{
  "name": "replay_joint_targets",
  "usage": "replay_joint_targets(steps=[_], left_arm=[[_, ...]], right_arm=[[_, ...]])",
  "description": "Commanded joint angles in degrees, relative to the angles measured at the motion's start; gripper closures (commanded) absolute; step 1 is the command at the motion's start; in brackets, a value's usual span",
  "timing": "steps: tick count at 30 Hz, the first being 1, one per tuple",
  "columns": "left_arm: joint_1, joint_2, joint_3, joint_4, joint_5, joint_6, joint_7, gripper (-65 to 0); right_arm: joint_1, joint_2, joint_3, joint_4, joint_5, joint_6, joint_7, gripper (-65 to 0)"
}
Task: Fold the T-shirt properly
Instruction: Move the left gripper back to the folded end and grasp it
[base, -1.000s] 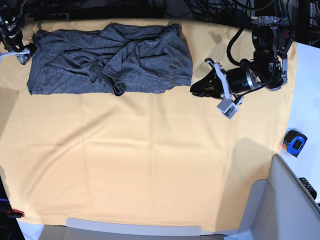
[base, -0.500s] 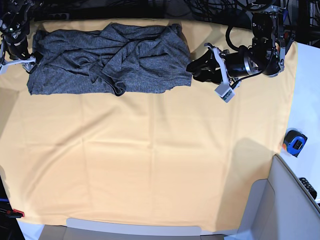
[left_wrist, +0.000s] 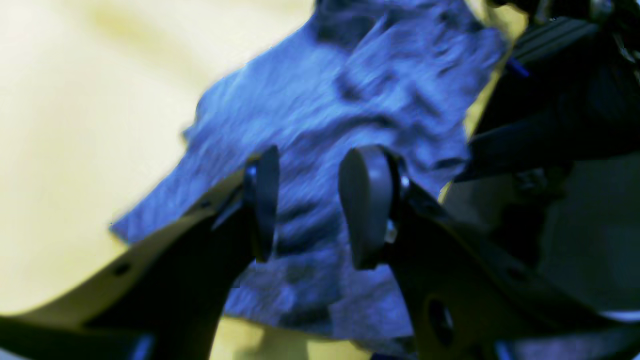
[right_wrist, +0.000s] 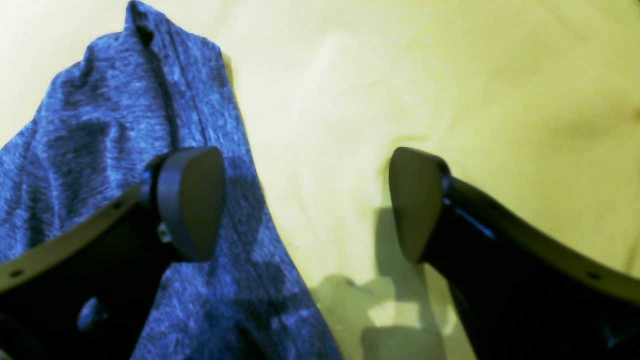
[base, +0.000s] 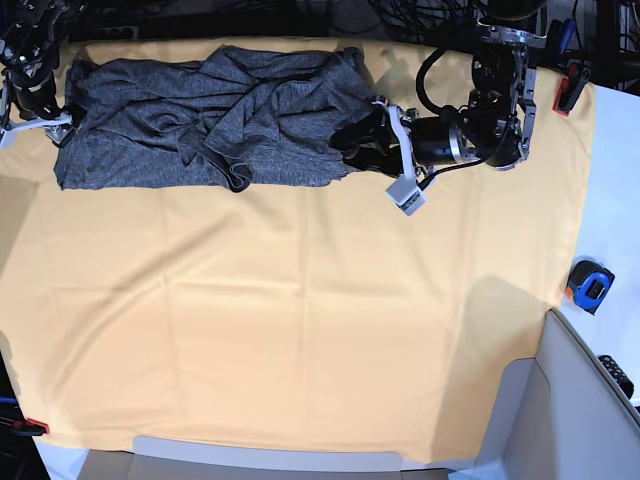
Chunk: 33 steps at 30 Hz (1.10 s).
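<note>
Covering the table, we see the yellow-orange cloth (base: 300, 320); the crumpled T-shirt (base: 220, 120) lies along its far edge. Our left gripper (left_wrist: 307, 205) hovers half-spread over its hem; our right gripper (right_wrist: 305, 200) gapes wide at its opposite edge.

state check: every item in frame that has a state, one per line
T-shirt: crumpled, loosely bunched, lying flat on the cloth along its far edge, not yet neatly folded.
Left end effector: jaws partly open over the shirt's edge, nothing gripped.
Right end effector: jaws wide open, one pad over the shirt's edge, the other over bare cloth, holding nothing.
Table cloth: spread out, lightly creased.
Tape measure: lying off the cloth, tape not pulled out.
</note>
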<state>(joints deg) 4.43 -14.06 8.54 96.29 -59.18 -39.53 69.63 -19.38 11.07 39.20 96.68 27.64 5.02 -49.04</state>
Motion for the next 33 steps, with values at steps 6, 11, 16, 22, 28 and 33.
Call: replay_joint_targets(steps=[6,11,16,22,28,33], left_arm=[[-1.5,0.0,1.6,-3.3,-1.5,-0.5,-3.3,-22.7],[-1.7,0.0,4.1,-5.3,-1.5,-0.5,-3.8,-22.3],[-1.9,0.2,4.9,-6.4,-1.5,-0.5,-4.5,-15.3],[-2.2,-0.3,4.3,-6.2,-1.5,-0.5,-5.8,-13.6],[-2.9,-2.1,3.4,-6.0,-1.5,-0.5,-5.8,-18.2],[-2.9,-2.2,1.4,-6.2,-1.4,-0.5,-5.8,-19.5]], right_arm=[[-0.2,0.6,0.1,0.8,0.6,0.2,-0.2,-50.4],[-0.2,0.6,0.1,0.8,0.6,0.2,-0.2,-50.4],[-0.3,0.5,0.1,0.8,0.6,0.2,-0.2,-50.4],[-0.3,0.5,0.1,0.8,0.6,0.2,-0.2,-50.4],[-0.3,0.5,0.1,0.8,0.6,0.2,-0.2,-50.4],[-0.3,0.5,0.1,0.8,0.6,0.2,-0.2,-50.4]])
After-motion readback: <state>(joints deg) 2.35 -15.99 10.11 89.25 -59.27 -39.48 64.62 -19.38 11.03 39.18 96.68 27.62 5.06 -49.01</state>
